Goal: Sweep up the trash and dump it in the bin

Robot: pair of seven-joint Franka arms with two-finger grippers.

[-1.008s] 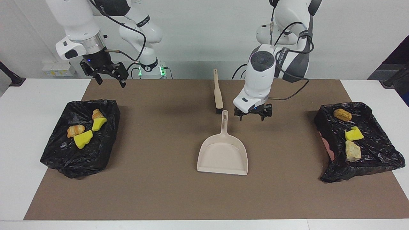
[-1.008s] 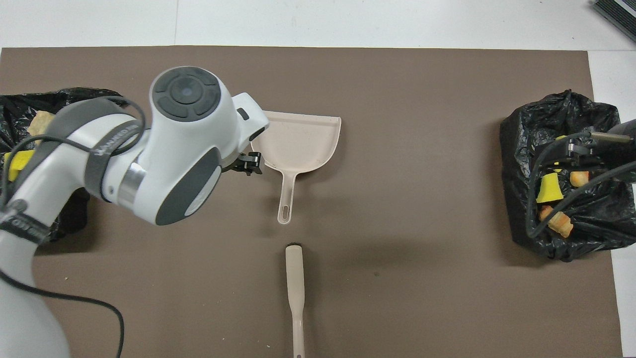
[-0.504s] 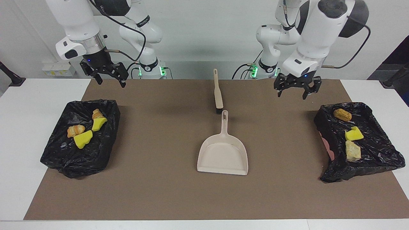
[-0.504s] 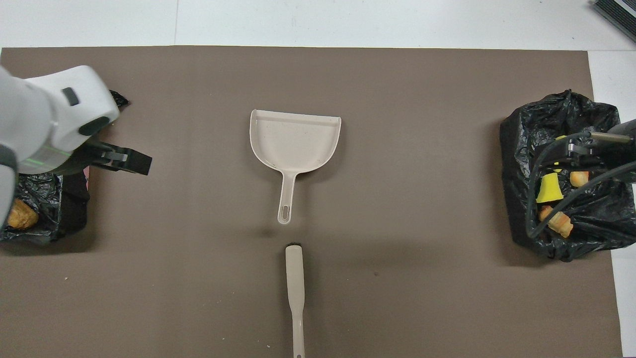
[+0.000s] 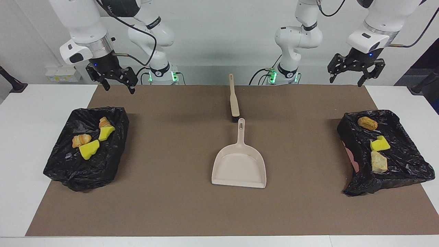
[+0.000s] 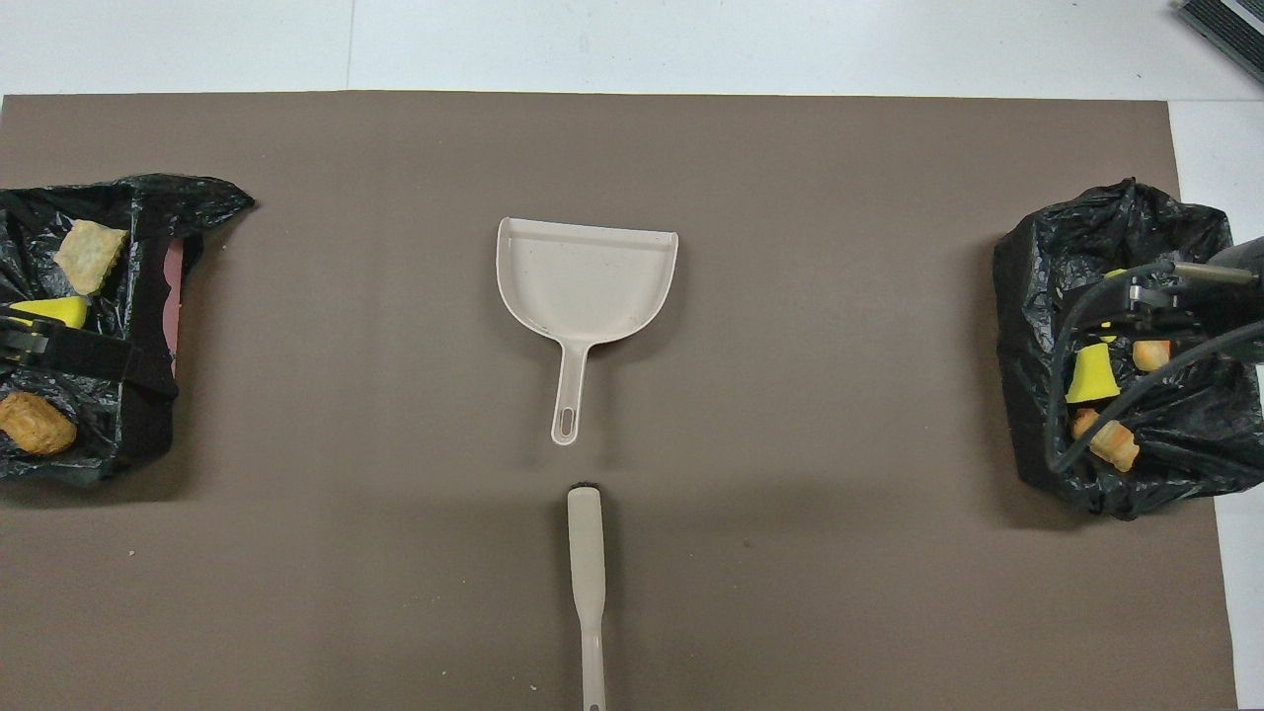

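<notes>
Sweeping looks done: all trash [image 5: 90, 139] sits in the two black-bagged bins [image 5: 115, 161], none on the counter. My left hand [image 5: 355, 70] and right hand [image 5: 113, 77] hang raised, fingers apart, empty. Dustpan [image 5: 239, 166] and brush [image 5: 234, 99] lie mid-counter; nothing left but parking.

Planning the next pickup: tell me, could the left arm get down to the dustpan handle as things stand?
Probably yes. The left gripper hangs open and empty near its end, and the dustpan lies alone mid-mat, its handle bare, the brush just clear of it.

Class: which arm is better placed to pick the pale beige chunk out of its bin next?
Left. The left gripper hangs open at the bin holding the pale beige chunk; the right gripper waits at the table's other end.
</notes>
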